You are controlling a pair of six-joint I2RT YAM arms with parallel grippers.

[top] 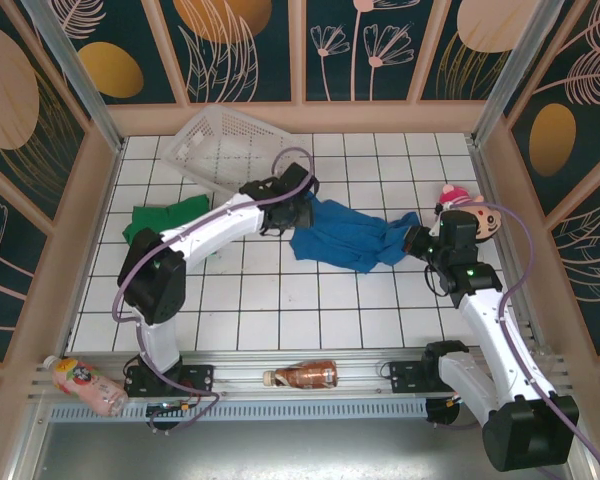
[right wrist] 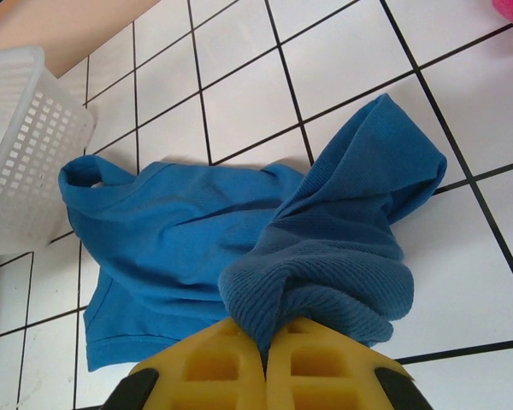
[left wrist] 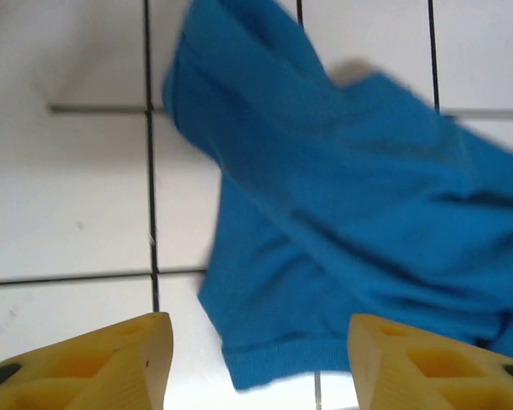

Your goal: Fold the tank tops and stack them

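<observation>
The blue tank top [top: 345, 238] lies crumpled across the middle of the tiled table. My right gripper [right wrist: 265, 342] is shut on a bunched fold of the blue tank top [right wrist: 325, 256] at its right end, cloth pinched between the yellow fingers [right wrist: 214, 363]. My left gripper [left wrist: 256, 363] stands open just above the blue top's ribbed hem [left wrist: 282, 354], its yellow fingers [left wrist: 111, 363] on either side and apart from the cloth. The green tank top [top: 165, 220] lies crumpled at the left, partly under the left arm. The maroon-red top is out of view.
A white lattice basket [top: 225, 150] lies tipped at the back, also at the left edge of the right wrist view [right wrist: 17, 154]. A pink doll [top: 470, 210] sits at the right. A brown bottle [top: 305, 375] and a pink bottle [top: 85, 385] lie on the front rail.
</observation>
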